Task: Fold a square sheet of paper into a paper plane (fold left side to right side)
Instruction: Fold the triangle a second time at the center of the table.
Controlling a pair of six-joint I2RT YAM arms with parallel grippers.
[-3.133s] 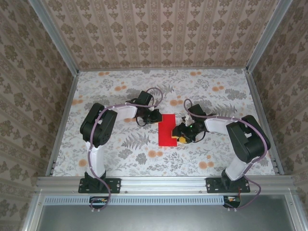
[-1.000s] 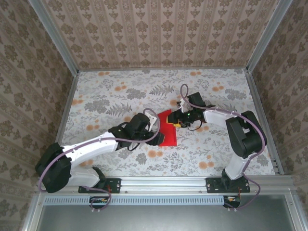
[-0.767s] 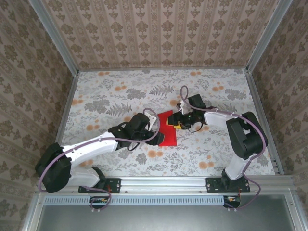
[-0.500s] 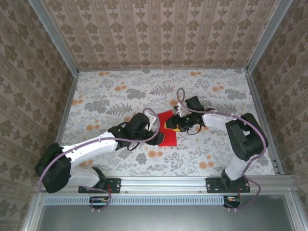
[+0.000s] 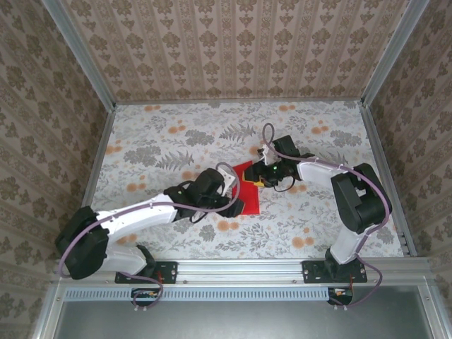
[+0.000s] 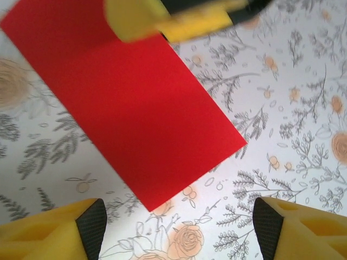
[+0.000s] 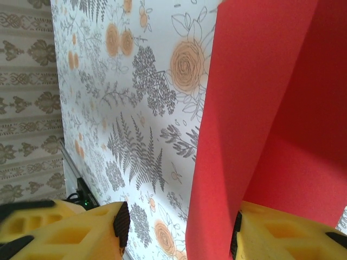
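The square sheet of paper (image 5: 248, 200) is bright red and lies near the table's middle, folded into a rectangle. In the left wrist view the paper (image 6: 135, 108) lies flat, its near corner ahead of my left gripper (image 6: 179, 230). That gripper is wide open over bare tabletop. In the top view the left gripper (image 5: 233, 193) is at the paper's left edge. My right gripper (image 5: 260, 178) is at the paper's far right part. In the right wrist view a raised flap of the paper (image 7: 260, 81) leans on the right-hand finger (image 7: 293, 233). The right gripper (image 7: 179, 230) is open.
The flowered tabletop (image 5: 169, 141) stretches around the paper. Patterned walls and metal rails (image 5: 99, 148) enclose it on three sides. A yellow finger (image 6: 162, 19) of the right gripper rests at the paper's far end in the left wrist view.
The left arm swung from the paper's far left to its near left, then crept right. The right gripper moved from the paper's near right to its far right, then nudged left and came back.
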